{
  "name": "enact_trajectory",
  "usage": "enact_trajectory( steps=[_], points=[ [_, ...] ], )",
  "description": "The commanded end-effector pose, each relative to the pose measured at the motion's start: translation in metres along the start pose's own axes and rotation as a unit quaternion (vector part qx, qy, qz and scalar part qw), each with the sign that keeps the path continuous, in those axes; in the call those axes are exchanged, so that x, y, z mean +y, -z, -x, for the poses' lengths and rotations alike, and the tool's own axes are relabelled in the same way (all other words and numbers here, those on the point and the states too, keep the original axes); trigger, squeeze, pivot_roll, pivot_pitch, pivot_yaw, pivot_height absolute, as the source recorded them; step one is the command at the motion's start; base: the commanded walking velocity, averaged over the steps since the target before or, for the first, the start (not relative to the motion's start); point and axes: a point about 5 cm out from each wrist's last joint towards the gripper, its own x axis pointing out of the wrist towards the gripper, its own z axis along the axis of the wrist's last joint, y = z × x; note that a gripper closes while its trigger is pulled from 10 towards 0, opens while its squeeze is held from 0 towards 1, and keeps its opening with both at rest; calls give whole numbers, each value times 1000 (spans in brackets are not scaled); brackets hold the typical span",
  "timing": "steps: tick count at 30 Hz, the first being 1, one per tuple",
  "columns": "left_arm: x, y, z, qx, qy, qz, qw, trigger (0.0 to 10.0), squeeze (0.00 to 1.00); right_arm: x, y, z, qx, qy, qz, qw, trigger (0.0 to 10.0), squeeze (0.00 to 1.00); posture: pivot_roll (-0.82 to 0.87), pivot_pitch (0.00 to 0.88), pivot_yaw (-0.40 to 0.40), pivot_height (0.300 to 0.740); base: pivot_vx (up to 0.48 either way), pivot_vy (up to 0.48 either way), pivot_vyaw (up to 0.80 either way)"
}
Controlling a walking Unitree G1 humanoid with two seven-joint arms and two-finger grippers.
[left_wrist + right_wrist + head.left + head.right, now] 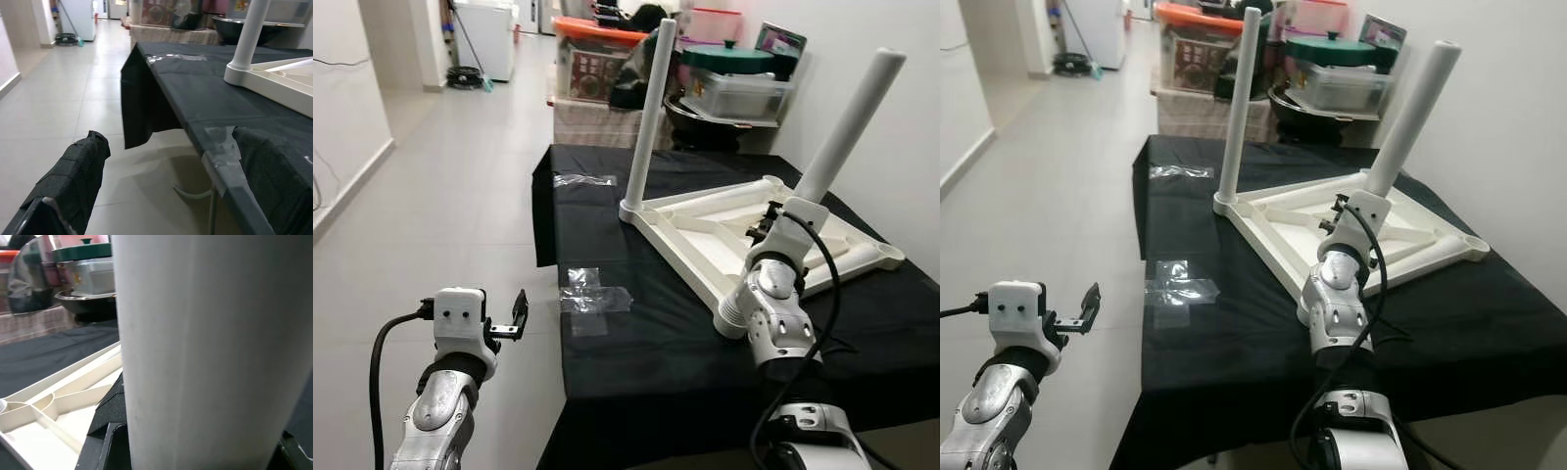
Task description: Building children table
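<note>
A white children's table top (697,247) lies upside down on a table under a black cloth (636,362). One white leg (649,117) stands upright in its far left corner. My right gripper (781,217) is shut on the middle of a second white leg (850,122), which leans to the right from the table top's near corner. In the right wrist view this leg (205,347) is close up, with a black finger (110,421) beside it. My left gripper (514,321) hangs open over the floor, left of the cloth's edge, with nothing between its fingers (73,181).
Pieces of clear plastic (594,294) lie on the cloth near its left edge, another (583,179) farther back. Storage boxes (597,61) and a green-lidded pot (728,59) crowd the space behind the table. A wall runs along the right. Open tiled floor (460,215) lies to the left.
</note>
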Motion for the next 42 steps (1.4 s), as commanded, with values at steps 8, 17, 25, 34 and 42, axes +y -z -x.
enact_trajectory(
  steps=[8,17,25,34,42],
  points=[
    [-1,3,-2,3,3,-6,1000,10000,0,-29,55,2,121,122,77,982,10000,0,78,0,-92,740,0,0,0],
    [-1,3,-2,5,4,-7,1000,10000,0,-33,65,5,167,181,68,967,10000,0,80,0,-92,740,0,0,0],
    [0,3,-2,5,2,-8,1000,10000,0,-35,67,7,206,237,113,943,10000,0,81,0,-92,740,0,0,0],
    [-1,4,-1,6,2,-7,1000,10000,0,-36,64,7,198,268,120,935,10000,0,81,0,-92,740,0,0,0],
    [-1,4,-2,6,4,-7,1000,10000,0,-34,59,6,188,273,105,938,10000,0,76,0,-89,740,0,0,0]
  ],
)
